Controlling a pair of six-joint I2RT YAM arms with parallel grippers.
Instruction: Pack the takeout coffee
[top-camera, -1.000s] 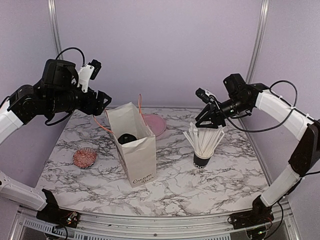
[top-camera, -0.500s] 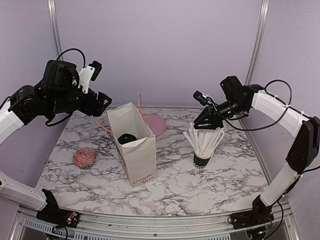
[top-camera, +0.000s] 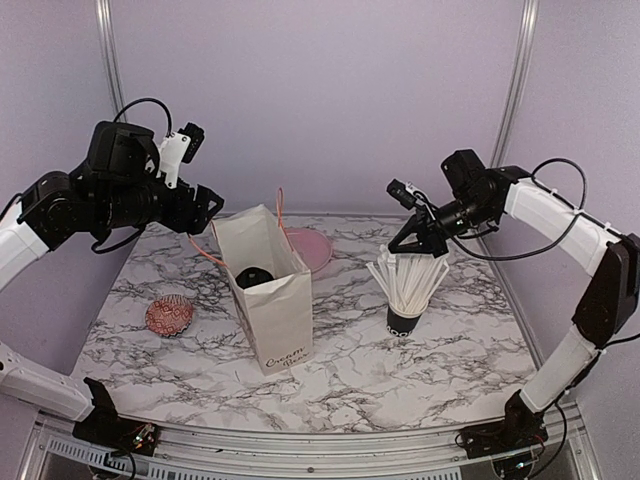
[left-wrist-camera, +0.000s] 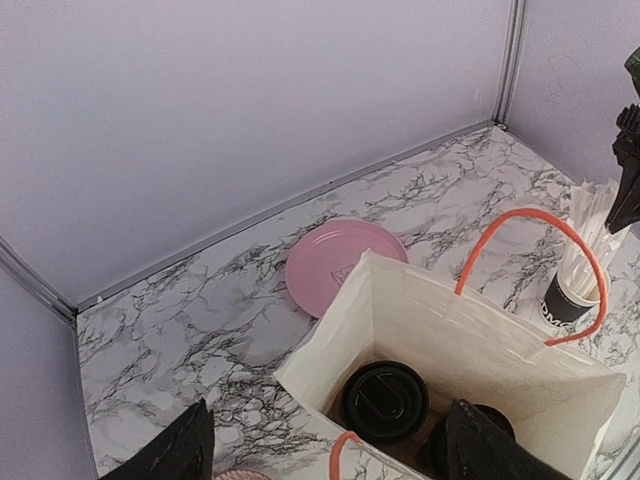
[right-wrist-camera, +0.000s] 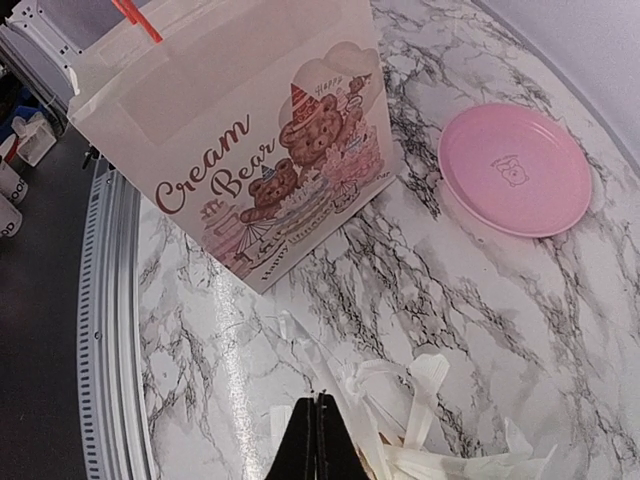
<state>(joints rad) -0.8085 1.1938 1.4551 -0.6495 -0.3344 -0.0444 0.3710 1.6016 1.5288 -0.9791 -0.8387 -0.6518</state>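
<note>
Two takeout cups (left-wrist-camera: 384, 400) stand inside the paper bag (top-camera: 283, 325), only their black lids showing. The second lid is half hidden behind a finger in the left wrist view. Left gripper (top-camera: 203, 203) hovers above and left of the bag, elbow bent, wrist pitched down at the bag mouth, jaws wide apart and empty. Right gripper (top-camera: 413, 240) is right of the bag, arm reaching in sideways, tips down just over the straw cup (top-camera: 404, 318). Its jaws are closed; can't tell if a straw is pinched. Pink plate (top-camera: 312, 248) lies behind the bag.
</note>
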